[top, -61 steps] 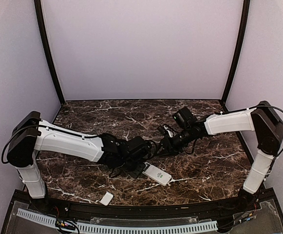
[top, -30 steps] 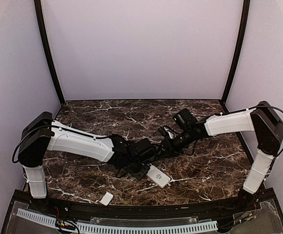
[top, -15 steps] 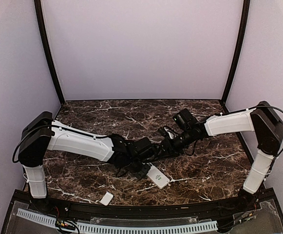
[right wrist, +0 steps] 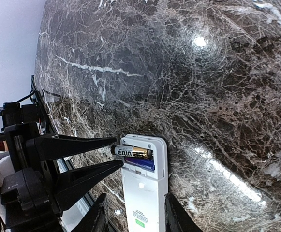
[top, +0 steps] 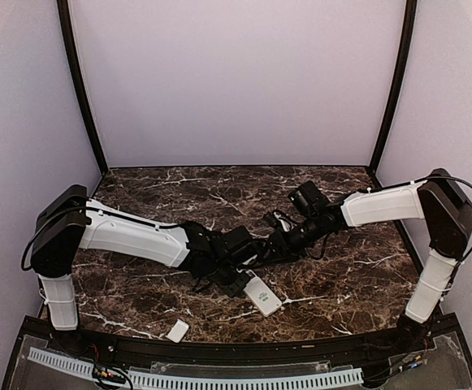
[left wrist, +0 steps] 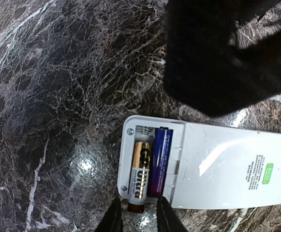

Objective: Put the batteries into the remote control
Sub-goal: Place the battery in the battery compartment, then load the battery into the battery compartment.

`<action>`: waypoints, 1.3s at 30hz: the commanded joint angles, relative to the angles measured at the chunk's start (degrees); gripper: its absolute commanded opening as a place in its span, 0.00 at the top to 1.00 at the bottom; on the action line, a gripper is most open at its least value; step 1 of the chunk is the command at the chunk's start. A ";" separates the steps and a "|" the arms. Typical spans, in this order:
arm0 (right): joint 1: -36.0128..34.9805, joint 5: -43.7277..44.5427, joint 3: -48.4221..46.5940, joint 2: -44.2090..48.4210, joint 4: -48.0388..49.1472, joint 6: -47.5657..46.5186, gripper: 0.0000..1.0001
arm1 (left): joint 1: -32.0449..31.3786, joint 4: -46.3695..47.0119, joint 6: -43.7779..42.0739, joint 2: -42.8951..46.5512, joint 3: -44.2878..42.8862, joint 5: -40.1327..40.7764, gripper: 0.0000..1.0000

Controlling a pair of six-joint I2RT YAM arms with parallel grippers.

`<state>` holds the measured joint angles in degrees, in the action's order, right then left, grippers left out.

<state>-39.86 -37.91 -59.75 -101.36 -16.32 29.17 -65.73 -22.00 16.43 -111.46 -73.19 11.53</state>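
Left wrist shows the left gripper (left wrist: 139, 220), fingers slightly apart, straddling the gold battery's (left wrist: 140, 169) jutting end, likely to seat it beside the blue battery (left wrist: 159, 162) in the remote (left wrist: 217, 169). The right gripper (right wrist: 136, 198) hovers above the remote, not touching it.

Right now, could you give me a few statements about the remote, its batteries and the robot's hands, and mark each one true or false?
1. The remote control lies back side up with its battery compartment open. True.
2. The gold battery and the blue battery lie loose, far from the remote. False: both sit in the compartment, and the gold one pokes out past its edge.
3. The white cover plate is fitted over the compartment. False: it lies apart, near the front edge of the table.
4. The left gripper has a finger on either side of the gold battery's protruding end. True.
5. The right gripper has its fingers above the remote's body. True.
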 commanded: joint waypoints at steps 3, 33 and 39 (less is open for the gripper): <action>0.04 -0.07 -0.21 0.75 -0.07 -0.84 0.63 | 0.34 2.65 -2.35 -0.46 0.01 -2.47 0.66; -11.65 25.00 -11.20 -2.75 -11.63 -1.79 0.01 | 4.53 14.13 11.54 18.11 22.77 -1.11 0.51; -14.97 29.41 -16.97 -8.59 -16.15 -4.91 0.01 | 4.97 14.97 13.02 18.76 25.70 0.18 0.50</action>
<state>-52.97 -13.39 -73.60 -106.54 -28.32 26.72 -61.21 -7.92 27.22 -94.96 -49.60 10.04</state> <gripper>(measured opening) 0.986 0.495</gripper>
